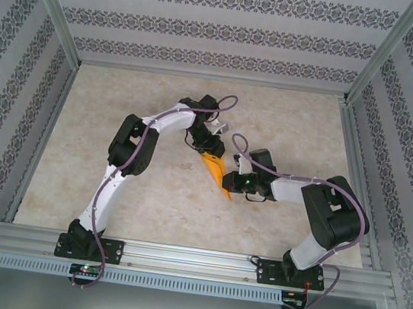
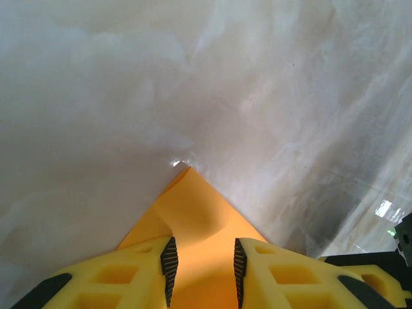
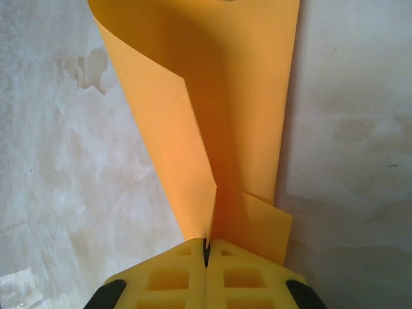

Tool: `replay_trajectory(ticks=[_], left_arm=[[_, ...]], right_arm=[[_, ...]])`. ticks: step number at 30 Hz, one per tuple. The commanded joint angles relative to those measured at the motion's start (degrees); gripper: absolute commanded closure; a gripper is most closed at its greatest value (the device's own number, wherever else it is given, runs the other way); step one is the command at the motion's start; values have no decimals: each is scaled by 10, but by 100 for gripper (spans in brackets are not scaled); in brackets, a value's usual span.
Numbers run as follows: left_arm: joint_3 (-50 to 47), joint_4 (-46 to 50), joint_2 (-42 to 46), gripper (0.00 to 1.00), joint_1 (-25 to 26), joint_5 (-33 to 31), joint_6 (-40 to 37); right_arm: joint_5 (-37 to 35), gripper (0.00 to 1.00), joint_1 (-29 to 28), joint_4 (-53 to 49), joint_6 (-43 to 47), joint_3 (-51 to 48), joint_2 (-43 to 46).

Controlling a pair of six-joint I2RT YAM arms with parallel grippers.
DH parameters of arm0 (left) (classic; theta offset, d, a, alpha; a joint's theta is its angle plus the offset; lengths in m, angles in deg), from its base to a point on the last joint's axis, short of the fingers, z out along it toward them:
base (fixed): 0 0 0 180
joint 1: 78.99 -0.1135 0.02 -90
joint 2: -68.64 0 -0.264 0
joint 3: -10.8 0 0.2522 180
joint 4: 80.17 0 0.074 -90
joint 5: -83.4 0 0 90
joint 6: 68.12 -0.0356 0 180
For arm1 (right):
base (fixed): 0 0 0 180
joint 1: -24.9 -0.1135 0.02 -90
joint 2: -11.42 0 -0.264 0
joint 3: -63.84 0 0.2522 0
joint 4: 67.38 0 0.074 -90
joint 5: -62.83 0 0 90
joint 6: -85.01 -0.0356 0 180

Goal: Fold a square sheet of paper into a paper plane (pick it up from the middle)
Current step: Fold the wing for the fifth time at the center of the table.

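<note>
Item: work cell, one moment, listed left to right.

- Left arm point(image 1: 125, 158): white links and black joints, rising from its base at the near rail and bending toward the middle of the table point(image 1: 110, 179).
- Left gripper point(image 1: 209, 146): at the far end of the paper. In its wrist view point(image 2: 203, 257) the yellow fingers point(image 2: 145, 267) stand apart with the orange paper lying in the gap. Whether the ribbed pads press on it cannot be told.
- Square sheet of paper point(image 1: 216, 170): orange-yellow and partly folded, a narrow strip spanning the two grippers near the table's centre. The left wrist view shows a pointed end point(image 2: 193, 206) reaching forward, its tip at the marbled surface. The right wrist view shows a long layer point(image 3: 212, 96) curling up and away from the fingers, with a shorter flap beside it.
- Right gripper point(image 1: 232, 183): at the near end of the paper. Its jaws point(image 3: 207, 248) are closed tight, pinching the paper's edge between them.
- Right arm point(image 1: 329, 210): folded back on itself, base at the near rail.
</note>
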Motion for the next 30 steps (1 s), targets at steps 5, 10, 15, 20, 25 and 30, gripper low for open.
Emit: replay_trajectory(ticks=[5, 10, 15, 20, 25, 30], left_arm=[[-8, 56, -34, 65, 13, -26, -21], [-11, 55, -34, 65, 13, -27, -21], [-14, 55, -34, 65, 13, -27, -23], [-16, 54, -33, 66, 13, -27, -24], [-16, 54, -34, 66, 13, -27, -23], [-17, 54, -34, 65, 13, -27, -23]], right_arm=[[-12, 95, 18, 36, -24, -20, 17], [-10, 95, 22, 34, -27, -22, 16], [-9, 95, 27, 46, -38, -29, 11], [-18, 95, 32, 41, -38, -31, 4], [-25, 96, 34, 33, -37, -32, -2], [-33, 96, 38, 30, -38, -35, -6]])
